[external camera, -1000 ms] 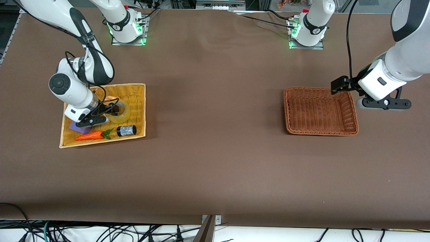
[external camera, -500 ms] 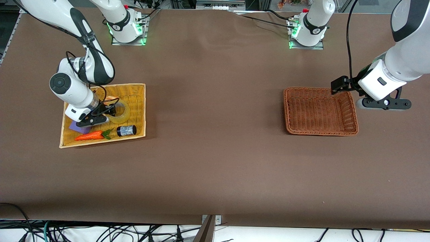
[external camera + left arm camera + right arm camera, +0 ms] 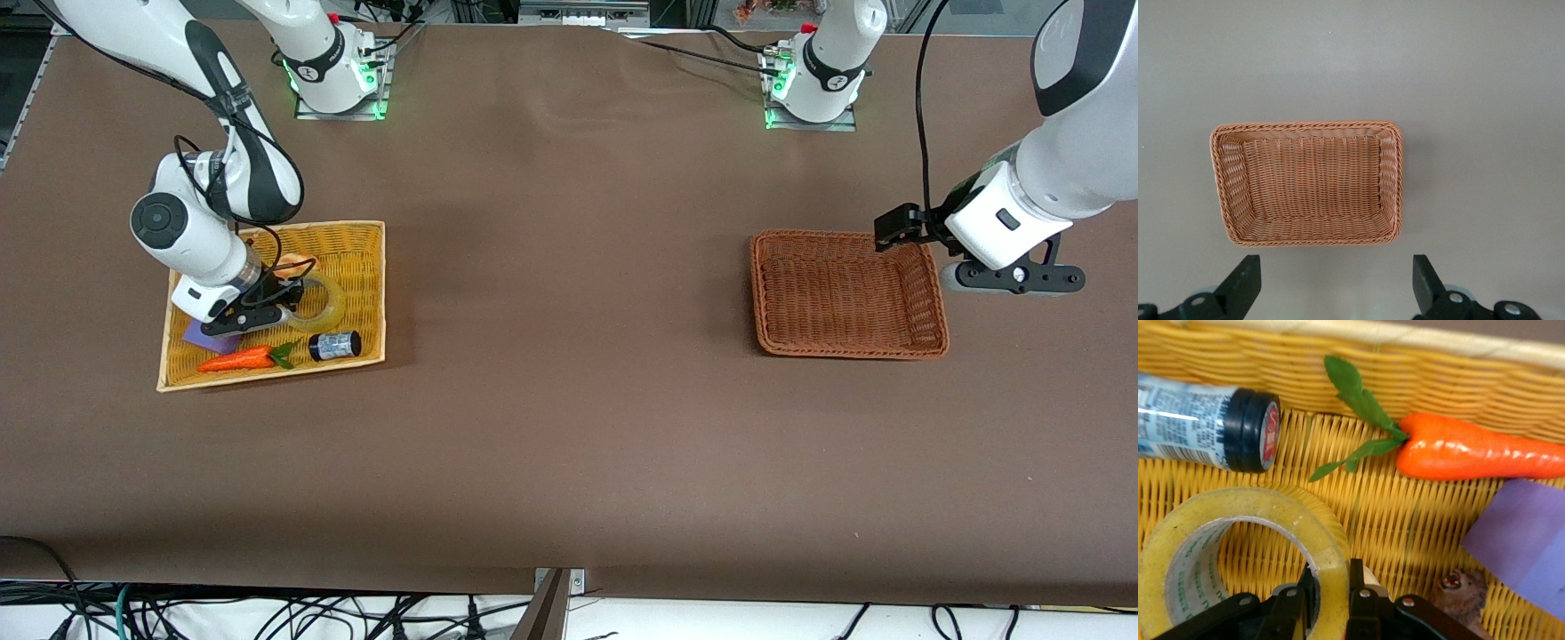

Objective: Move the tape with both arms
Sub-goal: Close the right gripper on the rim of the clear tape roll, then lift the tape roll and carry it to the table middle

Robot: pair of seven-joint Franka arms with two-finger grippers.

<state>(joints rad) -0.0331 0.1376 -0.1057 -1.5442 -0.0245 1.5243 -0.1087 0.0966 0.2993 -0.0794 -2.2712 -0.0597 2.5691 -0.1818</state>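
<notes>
The tape (image 3: 322,300) is a yellowish translucent roll with a grey core, lying in the yellow wicker basket (image 3: 360,244) at the right arm's end of the table. My right gripper (image 3: 286,298) is down in that basket, shut on the tape's wall. In the right wrist view one finger sits inside the tape (image 3: 1238,540) ring and the other outside, at the right gripper (image 3: 1333,597). My left gripper (image 3: 893,225) hangs open and empty over the brown wicker basket's edge toward the left arm's end; its fingers (image 3: 1245,283) frame bare table in the left wrist view.
In the yellow basket lie a toy carrot (image 3: 238,358), a black-capped cylinder (image 3: 335,345) and a purple card (image 3: 206,339). The brown wicker basket (image 3: 845,342) holds nothing. Both arm bases stand along the table edge farthest from the front camera.
The right gripper's fingers have closed on the tape's wall; the roll shifted slightly in the basket. The left arm has kept still, staying open.
</notes>
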